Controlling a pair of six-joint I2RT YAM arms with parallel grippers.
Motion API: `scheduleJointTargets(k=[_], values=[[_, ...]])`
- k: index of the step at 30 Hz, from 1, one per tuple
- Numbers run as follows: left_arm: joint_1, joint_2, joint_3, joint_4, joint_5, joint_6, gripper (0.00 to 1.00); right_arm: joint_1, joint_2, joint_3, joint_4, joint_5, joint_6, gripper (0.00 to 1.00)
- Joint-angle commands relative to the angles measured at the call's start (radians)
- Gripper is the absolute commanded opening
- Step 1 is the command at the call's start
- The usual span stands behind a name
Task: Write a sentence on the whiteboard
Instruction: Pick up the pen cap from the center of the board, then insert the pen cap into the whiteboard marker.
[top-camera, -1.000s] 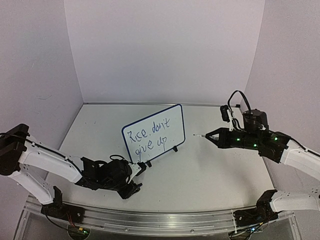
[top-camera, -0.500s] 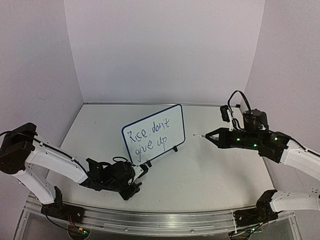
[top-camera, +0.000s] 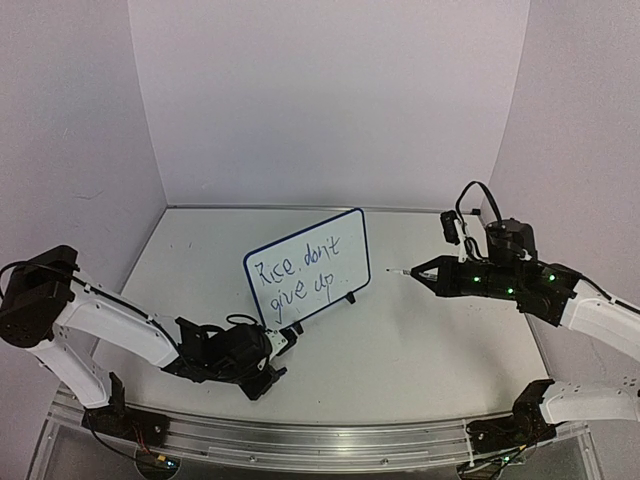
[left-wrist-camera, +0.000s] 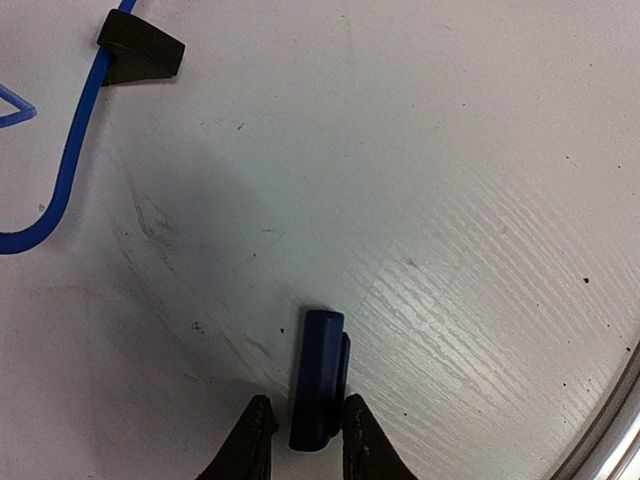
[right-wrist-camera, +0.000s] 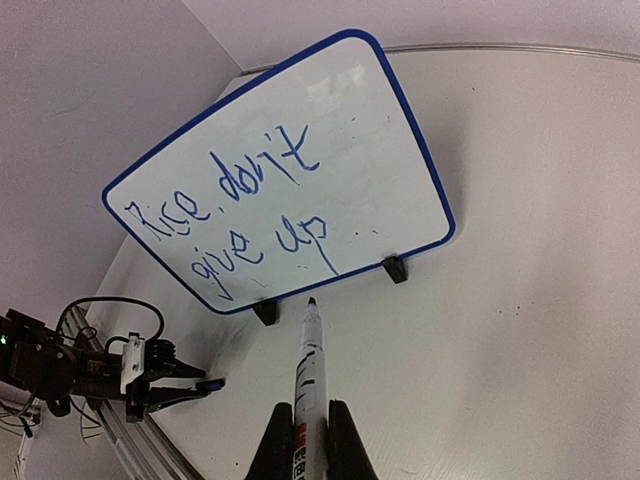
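The whiteboard (top-camera: 305, 265) stands tilted on two black clip feet at mid-table; its blue frame (left-wrist-camera: 70, 160) and one foot (left-wrist-camera: 140, 55) show in the left wrist view. The sentence (right-wrist-camera: 230, 215) reads "Rise, don't give up" in two lines. My right gripper (right-wrist-camera: 308, 412) is shut on a white marker (right-wrist-camera: 312, 370), whose bare tip points at the board's lower edge without touching it. My left gripper (left-wrist-camera: 305, 420) is low on the table near the board's left foot. Its fingers straddle a blue marker cap (left-wrist-camera: 320, 375): the right one touches it, and a thin gap shows at the left one.
The table's metal front rail (top-camera: 300, 440) runs along the near edge, just behind my left gripper (top-camera: 284, 340). White walls close in the back and both sides. My right gripper (top-camera: 425, 272) hovers right of the board.
My left arm has slid a little right and lower toward the table, and its fingers have narrowed around the blue cap. The right arm and marker have not moved.
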Motion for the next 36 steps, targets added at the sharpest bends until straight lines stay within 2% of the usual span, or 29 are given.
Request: scheduleJointTargets(k=[1, 10, 14, 25, 33, 36], values=[[-0.003, 0.036, 0.035, 0.010, -0.003, 0.022, 0.20, 0.000, -0.018, -0.004, 0.029, -0.011, 0.011, 0.00], [-0.003, 0.049, 0.040, 0.019, 0.006, 0.044, 0.02, 0.000, -0.031, -0.003, -0.010, 0.009, 0.044, 0.00], [-0.005, 0.023, 0.059, 0.045, 0.006, 0.072, 0.00, -0.001, -0.026, 0.001, -0.055, -0.010, 0.074, 0.00], [-0.003, -0.089, 0.109, 0.040, 0.072, 0.129, 0.00, 0.000, -0.011, 0.013, -0.062, -0.268, 0.114, 0.00], [-0.004, -0.206, 0.146, -0.028, 0.160, 0.185, 0.00, 0.003, 0.129, 0.036, 0.028, -0.590, 0.155, 0.00], [-0.004, -0.235, 0.157, -0.038, 0.200, 0.204, 0.00, 0.039, 0.175, 0.059, 0.046, -0.657, 0.154, 0.00]])
